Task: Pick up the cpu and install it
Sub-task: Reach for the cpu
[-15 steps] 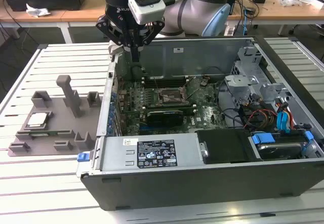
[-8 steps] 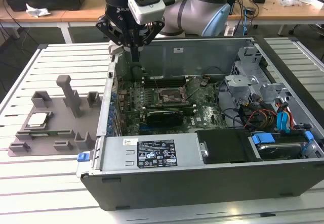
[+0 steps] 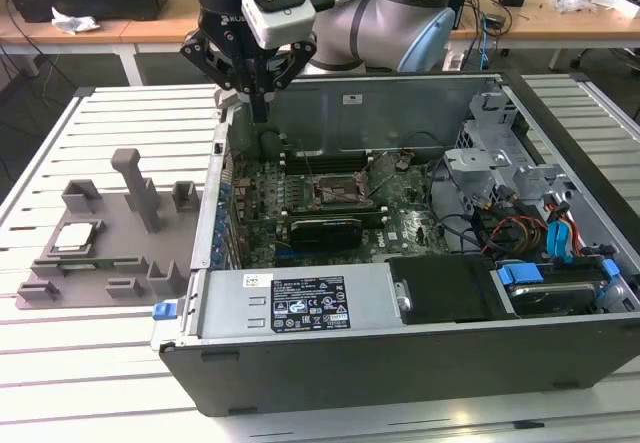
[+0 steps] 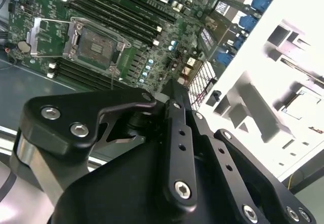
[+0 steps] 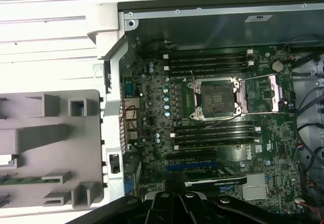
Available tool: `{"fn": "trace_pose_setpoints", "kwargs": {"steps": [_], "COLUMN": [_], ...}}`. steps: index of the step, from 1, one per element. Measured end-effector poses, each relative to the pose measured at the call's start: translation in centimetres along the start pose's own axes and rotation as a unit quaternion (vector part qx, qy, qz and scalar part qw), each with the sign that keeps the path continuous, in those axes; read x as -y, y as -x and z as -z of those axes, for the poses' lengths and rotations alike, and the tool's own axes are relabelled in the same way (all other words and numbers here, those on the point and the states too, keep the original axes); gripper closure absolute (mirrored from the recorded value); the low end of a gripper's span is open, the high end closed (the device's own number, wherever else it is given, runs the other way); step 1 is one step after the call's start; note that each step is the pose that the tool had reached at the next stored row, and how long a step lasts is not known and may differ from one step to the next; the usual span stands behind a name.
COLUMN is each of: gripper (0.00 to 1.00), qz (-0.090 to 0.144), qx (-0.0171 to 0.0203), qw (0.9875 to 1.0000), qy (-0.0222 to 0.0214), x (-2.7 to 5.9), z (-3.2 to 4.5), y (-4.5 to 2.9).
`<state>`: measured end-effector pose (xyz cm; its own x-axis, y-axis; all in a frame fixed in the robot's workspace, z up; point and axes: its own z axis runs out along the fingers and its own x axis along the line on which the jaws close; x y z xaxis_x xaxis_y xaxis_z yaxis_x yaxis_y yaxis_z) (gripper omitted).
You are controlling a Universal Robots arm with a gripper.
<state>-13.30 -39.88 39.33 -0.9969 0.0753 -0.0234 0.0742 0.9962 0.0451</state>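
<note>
Pressed together on nothing, the claw [image 3: 260, 113] in the exterior view hangs above the open case [image 3: 400, 348], over its far corner at that view's left. The cpu [image 3: 77, 235] lies flat on a grey fixture [image 3: 130, 253] by the bench [image 3: 100, 363] edge at the view's left, well apart from the claw. The socket [image 3: 335, 191] sits mid-board inside the case. In the second wrist view the claw [image 4: 174, 85] points between the bare, unlatched socket [image 4: 98, 44] and the fixture [image 4: 253, 102], where the cpu [image 4: 304, 102] rests. In the first wrist view the claw [image 5: 177, 204] hovers over the board, socket [image 5: 217, 98] open, fixture [image 5: 50, 133] beside the case.
</note>
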Motion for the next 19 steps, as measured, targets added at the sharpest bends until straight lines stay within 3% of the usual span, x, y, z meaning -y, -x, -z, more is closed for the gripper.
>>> {"fn": "trace_pose_setpoints", "kwargs": {"steps": [19], "gripper": [0.89], "qz": [0.0], "qx": [0.001], "qw": [1.0], "qy": [0.0001], "x": [0.29], "z": [0.11], "y": [-3.95]}}
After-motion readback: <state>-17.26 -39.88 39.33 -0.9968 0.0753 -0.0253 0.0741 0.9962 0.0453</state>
